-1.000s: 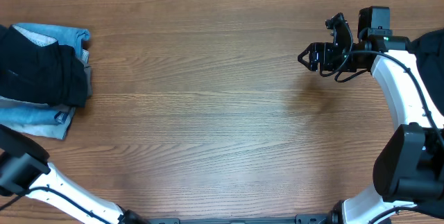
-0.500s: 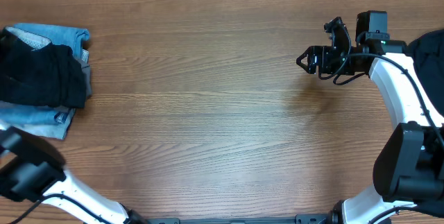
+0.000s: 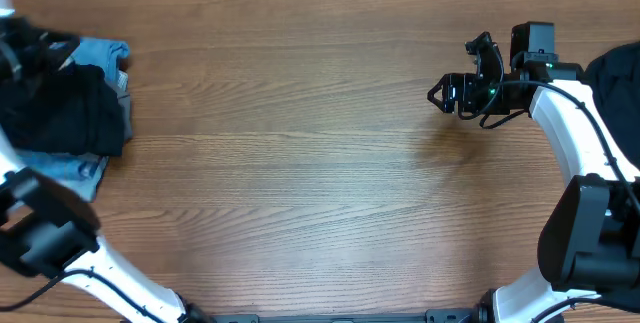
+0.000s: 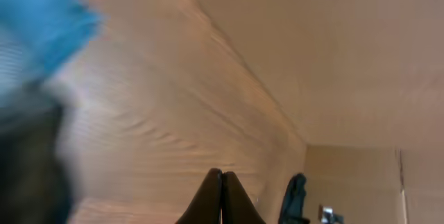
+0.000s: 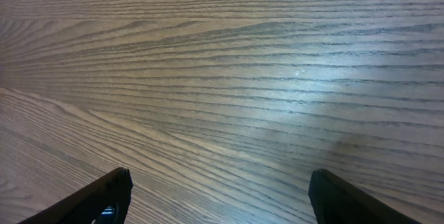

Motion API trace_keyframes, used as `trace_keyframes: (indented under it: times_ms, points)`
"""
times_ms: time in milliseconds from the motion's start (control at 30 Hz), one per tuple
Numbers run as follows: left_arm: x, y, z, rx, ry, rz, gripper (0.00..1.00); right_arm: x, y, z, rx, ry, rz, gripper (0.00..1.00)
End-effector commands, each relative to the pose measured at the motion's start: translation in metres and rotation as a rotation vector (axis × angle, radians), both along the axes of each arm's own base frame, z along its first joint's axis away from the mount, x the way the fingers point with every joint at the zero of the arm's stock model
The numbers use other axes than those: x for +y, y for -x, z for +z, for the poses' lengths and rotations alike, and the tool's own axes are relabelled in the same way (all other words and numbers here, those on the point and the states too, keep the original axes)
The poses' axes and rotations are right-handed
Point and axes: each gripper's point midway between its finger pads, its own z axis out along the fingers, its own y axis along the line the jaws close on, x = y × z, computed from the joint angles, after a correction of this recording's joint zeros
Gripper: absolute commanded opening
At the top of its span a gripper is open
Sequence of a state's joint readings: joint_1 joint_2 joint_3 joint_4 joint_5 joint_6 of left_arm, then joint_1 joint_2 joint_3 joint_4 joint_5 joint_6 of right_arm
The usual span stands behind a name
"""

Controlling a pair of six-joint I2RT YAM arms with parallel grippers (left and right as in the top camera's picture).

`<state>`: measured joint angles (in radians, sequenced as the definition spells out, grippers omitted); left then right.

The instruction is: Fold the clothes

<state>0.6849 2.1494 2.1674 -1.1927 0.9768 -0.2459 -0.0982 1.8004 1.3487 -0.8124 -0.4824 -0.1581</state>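
Well, black clothes (image 3: pixel 60 113) sit bunched at the counter's (image 3: pixel 300 163) far left edge atop a light-blue garment (image 3: pixel 98 55); looks like a stacked pile, not laid out. Left end effector (image 4: pixel 222 196) is clenched w/ nothing in it, up by that pile. Right end effector (image 5: pixel 218 177) is released, empty, over wood. More dark fabric (image 3: pixel 622 73) at the right edge prob. awaits folding.

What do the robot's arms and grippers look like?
The right arm and left arm have smooth white curved links between bulky black joints. Loose black cables loop near the right wrist, beside a small green light. The right gripper and left gripper are black, each with two slim tapering fingers.
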Motion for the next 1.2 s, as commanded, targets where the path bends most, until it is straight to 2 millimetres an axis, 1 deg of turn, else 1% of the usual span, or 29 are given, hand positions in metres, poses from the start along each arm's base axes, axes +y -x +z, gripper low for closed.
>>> trace_keyframes:
  times_ms: [0, 67, 100, 133, 200, 233, 367, 433, 567, 633, 733, 800, 833, 900, 933, 967, 1000, 1033, 1067, 1100, 1133, 1167]
  points:
    - [0.026, 0.03, 0.011, -0.026, -0.078, 0.013, 0.04, -0.001, 0.0, -0.001, -0.002, 0.006, 0.003, 0.88]
    - [0.035, 0.039, -0.002, 0.054, -0.121, 0.044, 0.04, -0.001, 0.0, -0.002, -0.002, 0.006, 0.002, 0.88]
    - [0.036, 0.039, -0.009, 0.08, -0.165, 0.04, 0.04, -0.002, 0.0, -0.002, -0.002, 0.009, 0.001, 0.88]
    - [0.032, 0.036, -0.012, 0.074, -0.198, 0.013, 0.04, -0.003, 0.0, -0.003, 0.0, 0.018, -0.002, 0.88]
    - [0.024, 0.028, -0.015, 0.062, -0.212, -0.021, 0.04, -0.004, 0.0, -0.003, 0.001, 0.023, -0.004, 0.88]
    - [0.022, 0.025, -0.021, 0.068, -0.228, -0.037, 0.04, -0.004, 0.0, -0.003, 0.001, 0.023, -0.004, 0.88]
    - [0.023, 0.022, -0.04, 0.078, -0.219, -0.047, 0.04, -0.004, 0.0, -0.003, 0.002, 0.022, -0.004, 0.89]
    - [0.021, 0.021, -0.053, 0.071, -0.202, -0.057, 0.04, -0.004, 0.001, -0.004, 0.005, 0.022, -0.004, 0.89]
    - [0.003, 0.015, -0.069, -0.066, -0.132, -0.143, 0.04, -0.004, 0.001, -0.004, 0.005, 0.022, -0.004, 0.89]
    - [-0.003, 0.012, -0.087, -0.095, -0.104, -0.155, 0.06, -0.004, 0.001, -0.004, 0.005, 0.022, -0.004, 0.89]
    - [-0.005, 0.015, -0.123, -0.087, -0.093, -0.151, 0.15, -0.004, 0.001, -0.004, 0.005, 0.022, -0.004, 0.89]
    - [-0.006, 0.017, -0.136, -0.081, -0.086, -0.15, 0.29, -0.004, 0.0, -0.004, 0.004, 0.022, -0.004, 0.9]
    - [-0.006, 0.016, -0.136, -0.074, -0.069, -0.137, 0.3, -0.004, -0.001, -0.003, -0.001, 0.024, -0.004, 0.95]
    - [-0.009, 0.007, -0.109, -0.131, -0.017, -0.132, 0.26, -0.005, -0.004, -0.001, -0.016, 0.024, -0.005, 0.95]
    - [-0.014, 0.002, -0.087, -0.158, -0.01, -0.138, 0.26, -0.007, -0.004, 0.003, -0.013, 0.023, -0.01, 0.96]
    - [-0.025, -0.005, -0.061, -0.19, -0.03, -0.162, 0.27, -0.013, -0.005, 0.012, -0.014, 0.024, -0.026, 0.97]
    - [-0.039, -0.011, -0.036, -0.226, -0.057, -0.189, 0.31, -0.022, -0.007, 0.023, -0.024, 0.025, -0.047, 0.98]
    - [-0.061, -0.02, -0.005, -0.272, -0.092, -0.223, 0.34, -0.037, -0.008, 0.036, -0.039, 0.027, -0.083, 1.0]
    - [-0.076, -0.026, 0.011, -0.284, -0.115, -0.231, 0.44, -0.05, -0.007, 0.043, -0.048, 0.029, -0.118, 1.0]
    - [-0.098, -0.034, 0.03, -0.312, -0.142, -0.25, 0.66, -0.064, -0.006, 0.046, -0.054, 0.031, -0.151, 1.0]
    - [-0.118, -0.04, 0.042, -0.342, -0.145, -0.272, 0.92, -0.073, -0.006, 0.046, -0.053, 0.031, -0.171, 1.0]
    - [-0.145, -0.047, 0.055, -0.375, -0.133, -0.306, 1.0, -0.089, -0.003, 0.045, -0.049, 0.032, -0.21, 1.0]
